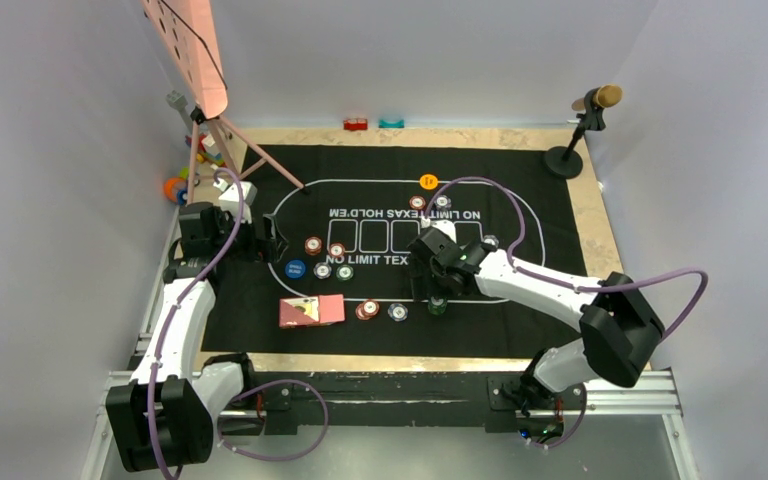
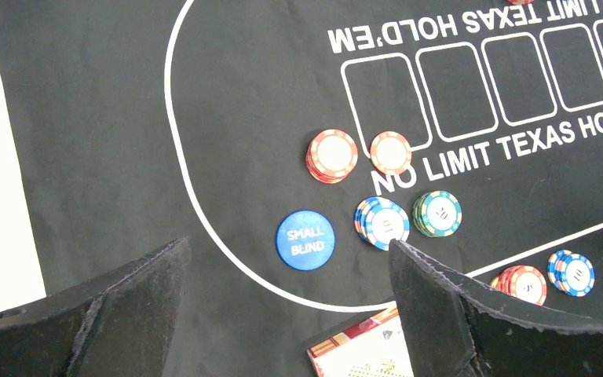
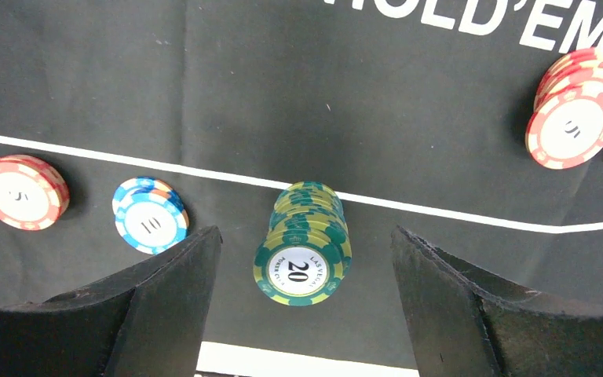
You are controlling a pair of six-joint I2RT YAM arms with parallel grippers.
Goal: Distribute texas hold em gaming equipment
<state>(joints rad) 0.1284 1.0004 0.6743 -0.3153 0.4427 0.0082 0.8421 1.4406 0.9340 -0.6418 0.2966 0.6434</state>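
There were two button discs (image 1: 295,269) and one card pile (image 1: 310,312). Red chip stacks (image 1: 313,245) numbered at least four, green chip stacks (image 3: 302,243) two.

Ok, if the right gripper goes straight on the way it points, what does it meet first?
Probably the green chip stack, centred between the right gripper's open fingers; those would land on the mat beside it.

The left gripper (image 2: 289,247) hangs, jaws spread wide, above the black mat (image 2: 86,118), framing a blue SMALL BLIND button (image 2: 305,239). From the button, a red chip stack (image 2: 332,155) and a second red stack (image 2: 391,152) sit at 1 o'clock. A blue stack (image 2: 382,222) and a green stack (image 2: 437,213) lie at 3 o'clock, and cards (image 2: 361,349) at 5 o'clock.
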